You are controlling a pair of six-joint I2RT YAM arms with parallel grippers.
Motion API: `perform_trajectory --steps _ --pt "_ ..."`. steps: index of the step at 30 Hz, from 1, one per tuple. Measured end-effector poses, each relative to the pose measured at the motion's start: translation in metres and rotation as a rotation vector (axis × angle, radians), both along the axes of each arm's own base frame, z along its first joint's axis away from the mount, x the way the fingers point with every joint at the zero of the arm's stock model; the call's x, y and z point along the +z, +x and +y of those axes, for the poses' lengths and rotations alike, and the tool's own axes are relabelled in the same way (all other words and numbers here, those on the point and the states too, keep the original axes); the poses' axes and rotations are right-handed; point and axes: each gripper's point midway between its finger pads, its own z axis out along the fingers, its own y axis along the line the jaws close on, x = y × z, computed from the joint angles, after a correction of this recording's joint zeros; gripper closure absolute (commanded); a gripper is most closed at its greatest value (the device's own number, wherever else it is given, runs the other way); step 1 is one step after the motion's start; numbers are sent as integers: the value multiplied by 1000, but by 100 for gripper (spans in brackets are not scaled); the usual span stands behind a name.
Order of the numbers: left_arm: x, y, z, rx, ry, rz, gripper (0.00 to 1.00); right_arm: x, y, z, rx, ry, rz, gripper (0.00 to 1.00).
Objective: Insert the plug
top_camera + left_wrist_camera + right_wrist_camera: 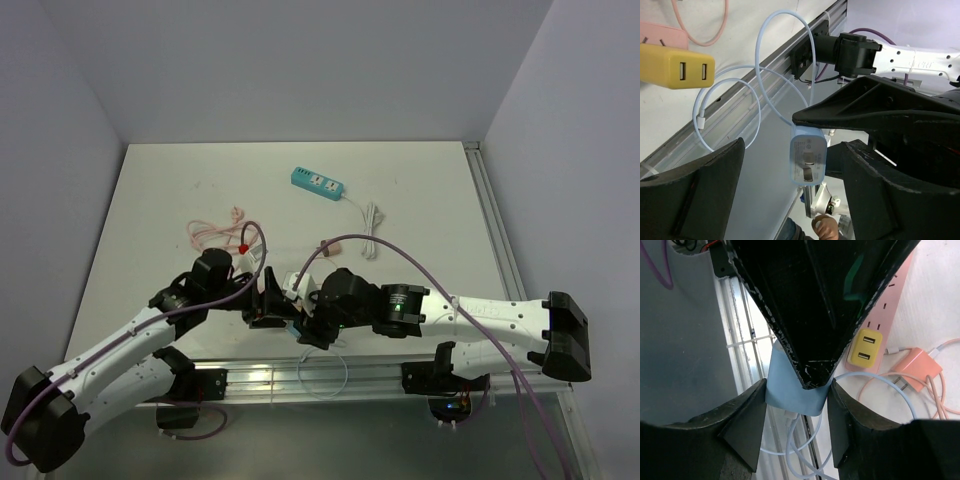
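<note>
Plug (808, 162), pale blue, not yet inserted: it is held off the tabletop (420, 200) at the near edge, between both tools. Left tool (792, 145) gapes wide around it, touching nothing. Right tool (797, 390) pinches the plug body on both flanks. Prong face is turned toward the left wrist camera; long axis roughly upright in that view, cable leaving one end. Remaining, by my reading: carry it to the pink strip (890, 305) beside the yellow adapter (865, 347), align, press home.

I'm looking into a robotics lab cell: a white table (160, 200) boxed in by plain grey walls (300, 60), with an aluminium mounting rail (375, 377) running along its near edge.
</note>
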Motion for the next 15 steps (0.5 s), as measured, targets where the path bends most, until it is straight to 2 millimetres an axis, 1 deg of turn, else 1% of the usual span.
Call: perform_trajectory --steps 4,7,9,13,14,15 --pt "1 0 -3 -14 -13 -6 26 1 3 1 -12 5 -11 100" --pt "2 -1 -5 -20 -30 -10 28 1 4 1 -17 3 -15 100" --pt "1 -2 -5 -23 -35 -7 31 0 5 2 -19 3 -18 100" --pt "1 -3 -6 -24 -45 -6 47 -1 6 3 -20 4 -20 100" --pt "2 -4 -6 -24 -49 -4 48 -1 6 3 -20 3 -20 100" --pt "3 -4 -6 -25 -53 -8 52 -2 6 4 -20 1 -20 100"
